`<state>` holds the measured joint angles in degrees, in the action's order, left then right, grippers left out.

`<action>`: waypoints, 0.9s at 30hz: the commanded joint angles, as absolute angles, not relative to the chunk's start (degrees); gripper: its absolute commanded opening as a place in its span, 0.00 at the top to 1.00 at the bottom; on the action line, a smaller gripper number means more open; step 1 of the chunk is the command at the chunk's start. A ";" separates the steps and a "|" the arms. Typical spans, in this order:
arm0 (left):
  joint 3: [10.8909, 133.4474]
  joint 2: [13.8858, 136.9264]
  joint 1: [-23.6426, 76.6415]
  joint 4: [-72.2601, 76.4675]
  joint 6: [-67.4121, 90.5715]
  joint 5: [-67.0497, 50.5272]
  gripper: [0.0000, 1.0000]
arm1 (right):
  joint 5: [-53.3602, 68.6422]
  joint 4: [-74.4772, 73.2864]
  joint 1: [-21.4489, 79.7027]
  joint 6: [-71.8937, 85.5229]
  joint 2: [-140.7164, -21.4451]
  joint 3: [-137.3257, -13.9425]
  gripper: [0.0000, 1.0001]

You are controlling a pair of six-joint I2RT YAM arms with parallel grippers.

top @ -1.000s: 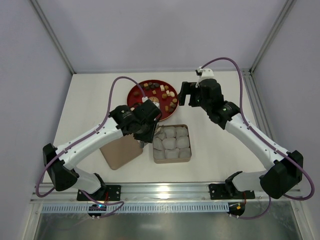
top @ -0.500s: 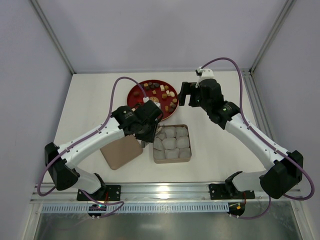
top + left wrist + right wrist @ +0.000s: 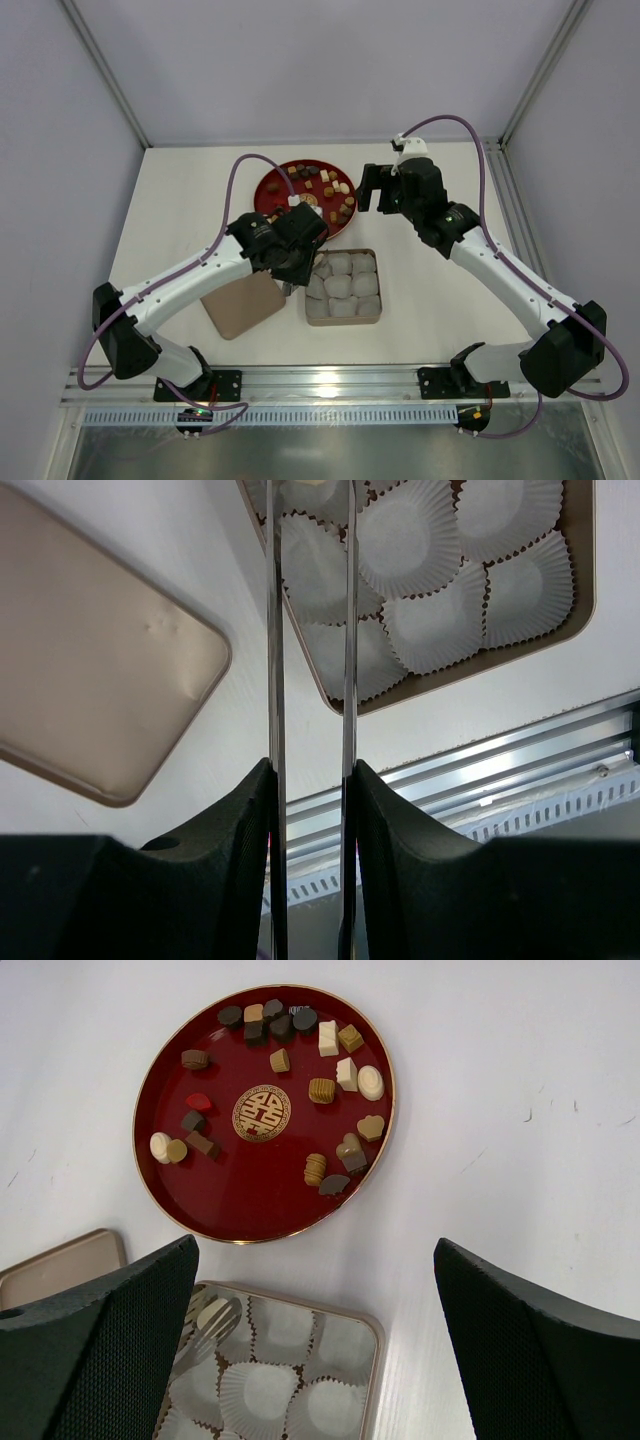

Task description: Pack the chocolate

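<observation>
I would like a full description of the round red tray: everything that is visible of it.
The red tray is round, shallow and glossy, dark red with a thin gold rim and a gold emblem at its centre. It looks lacquered or plastic. It lies flat on the white table, beyond the box of paper cups and apart from it. Small chocolates in dark brown, tan and cream lie scattered on it. Nothing else is seen touching it.

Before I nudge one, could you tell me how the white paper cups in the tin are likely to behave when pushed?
The paper cups look thin and pleated, so they are probably very light and easily crushed. They sit edge to edge in the tin, so pushing one would likely shift its neighbours. The empty ones may tip readily.
</observation>
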<state>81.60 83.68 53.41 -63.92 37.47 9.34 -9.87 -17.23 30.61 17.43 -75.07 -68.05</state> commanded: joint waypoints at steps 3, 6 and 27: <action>81.83 84.11 53.79 -62.84 38.14 11.07 0.62 | -10.02 -16.08 30.41 16.79 -74.44 -69.78 0.00; 81.74 84.11 53.88 -63.02 38.23 11.16 0.61 | -10.02 -16.00 30.41 16.79 -74.36 -69.70 0.00; 89.20 82.09 54.67 -66.35 37.88 9.93 0.62 | -9.58 -15.91 30.41 17.05 -74.18 -69.79 0.00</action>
<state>85.93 84.23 54.37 -65.52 37.52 9.87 -9.82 -17.23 30.61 17.45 -75.07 -68.05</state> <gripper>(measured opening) 0.383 0.996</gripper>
